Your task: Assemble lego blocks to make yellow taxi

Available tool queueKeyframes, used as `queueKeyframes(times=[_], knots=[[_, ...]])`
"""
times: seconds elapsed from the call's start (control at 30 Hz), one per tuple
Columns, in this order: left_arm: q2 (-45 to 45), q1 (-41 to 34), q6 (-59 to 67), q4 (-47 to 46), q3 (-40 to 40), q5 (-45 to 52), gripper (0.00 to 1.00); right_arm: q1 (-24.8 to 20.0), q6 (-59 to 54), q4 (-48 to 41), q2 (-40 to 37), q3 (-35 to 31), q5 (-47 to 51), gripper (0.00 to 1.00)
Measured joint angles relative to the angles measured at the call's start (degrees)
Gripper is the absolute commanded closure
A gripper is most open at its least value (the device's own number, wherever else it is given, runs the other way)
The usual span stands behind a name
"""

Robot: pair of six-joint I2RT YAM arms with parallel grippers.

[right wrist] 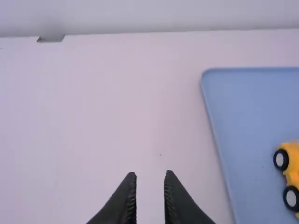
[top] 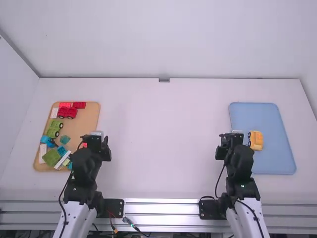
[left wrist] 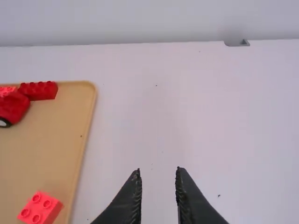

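Seemingly a yellow car (right wrist: pixel 293 158), cut off.

Before you, a white table (top: pixel 163 144) meets a plain white back wall (top: pixel 163 39), all under soft, even light.

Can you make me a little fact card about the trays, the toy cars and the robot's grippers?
Tan tray: on the left side of the table, with lots of blocks
Red car: on the tan tray
Green car: on the tan tray
Blue tray: on the right side of the table
Yellow car: on the blue tray
Left gripper: nearly closed, nothing between its fingers
Right gripper: nearly closed, nothing between its fingers
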Motion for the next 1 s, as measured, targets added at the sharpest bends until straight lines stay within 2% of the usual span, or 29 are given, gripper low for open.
queueKeyframes(times=[0.17,0.3,1.0], knots=[[-5.4,0.0,0.0,0.0,-5.6,0.0,0.98,0.0,-0.1,0.0,-5.9,-5.8,-0.1,0.99],[-9.0,0.0,0.0,0.3,-6.7,0.0,1.0,0.0,0.0,0.3,-9.9,-9.3,0.0,1.0],[-22.0,0.0,0.0,0.4,-6.7,0.0,1.0,0.0,-0.2,0.4,-26.1,-9.3,-0.2,1.0]])
